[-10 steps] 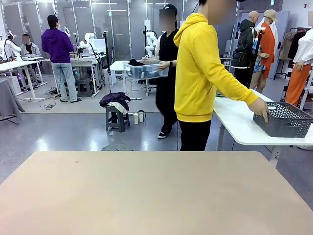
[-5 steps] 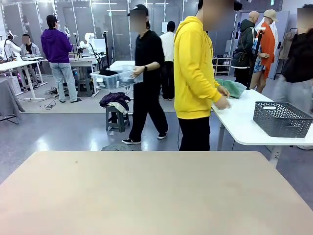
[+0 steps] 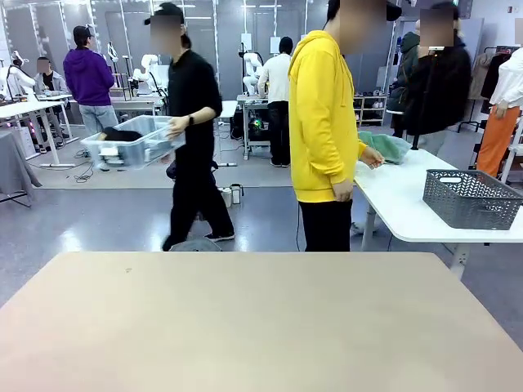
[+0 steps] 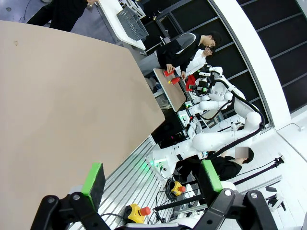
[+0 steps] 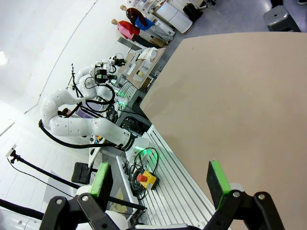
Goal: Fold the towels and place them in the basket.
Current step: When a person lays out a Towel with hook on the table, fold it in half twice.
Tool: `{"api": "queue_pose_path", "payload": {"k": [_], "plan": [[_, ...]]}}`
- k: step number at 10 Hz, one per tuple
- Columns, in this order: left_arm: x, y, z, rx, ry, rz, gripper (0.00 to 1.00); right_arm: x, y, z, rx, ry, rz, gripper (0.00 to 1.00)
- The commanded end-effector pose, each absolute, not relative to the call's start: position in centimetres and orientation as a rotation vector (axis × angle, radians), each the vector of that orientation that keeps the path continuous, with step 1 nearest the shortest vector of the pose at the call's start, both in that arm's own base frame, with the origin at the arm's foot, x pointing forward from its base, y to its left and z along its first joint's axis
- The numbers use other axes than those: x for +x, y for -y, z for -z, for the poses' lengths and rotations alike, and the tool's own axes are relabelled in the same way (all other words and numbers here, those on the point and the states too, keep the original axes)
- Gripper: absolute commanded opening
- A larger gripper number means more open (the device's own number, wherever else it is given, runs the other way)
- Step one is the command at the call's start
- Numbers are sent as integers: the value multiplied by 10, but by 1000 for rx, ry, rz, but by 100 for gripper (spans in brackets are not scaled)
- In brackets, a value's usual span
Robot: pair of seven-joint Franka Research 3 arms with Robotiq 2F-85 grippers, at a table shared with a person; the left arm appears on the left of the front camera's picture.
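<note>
Left pincer hanging released, jaws spread wide, gripping nothing, at beige table edge. Right pincer likewise released and empty over same table. Person in yellow hoodie standing beyond far edge, hand touching mint-green towel lying on white side table. Basket sitting there too, apart from towel. Passer-by in black carrying clear bin behind.

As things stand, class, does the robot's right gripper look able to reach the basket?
Probably not. The basket sits on a separate white table, across a gap of floor from the beige table, while the right gripper hangs open at the beige table's edge.
</note>
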State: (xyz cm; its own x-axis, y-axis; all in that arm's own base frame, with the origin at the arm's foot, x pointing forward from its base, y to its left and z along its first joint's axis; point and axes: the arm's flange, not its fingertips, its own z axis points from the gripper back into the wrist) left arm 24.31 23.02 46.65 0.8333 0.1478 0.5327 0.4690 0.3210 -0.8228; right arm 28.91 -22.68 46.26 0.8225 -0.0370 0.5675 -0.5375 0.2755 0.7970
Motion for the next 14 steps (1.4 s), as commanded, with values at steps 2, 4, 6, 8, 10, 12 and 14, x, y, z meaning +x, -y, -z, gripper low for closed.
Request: {"api": "queue_pose_path", "payload": {"k": [2,4,6,8,10,12,14], "plan": [[243,-232,-465,-1255,600,253,100,290,227,-462,1272,561,-371,100],[243,-232,-465,-1255,600,253,100,290,227,-462,1272,561,-371,100],[243,-232,-465,-1255,600,253,100,290,227,-462,1272,561,-371,100],[243,-232,-465,-1255,600,253,100,290,227,-462,1272,561,-371,100],[243,-232,-465,-1255,600,253,100,290,227,-462,1272,561,-371,100],[243,-232,-465,-1255,600,253,100,290,227,-462,1272,561,-371,100],[243,-232,-465,-1255,600,253,100,290,227,-462,1272,561,-371,100]]}}
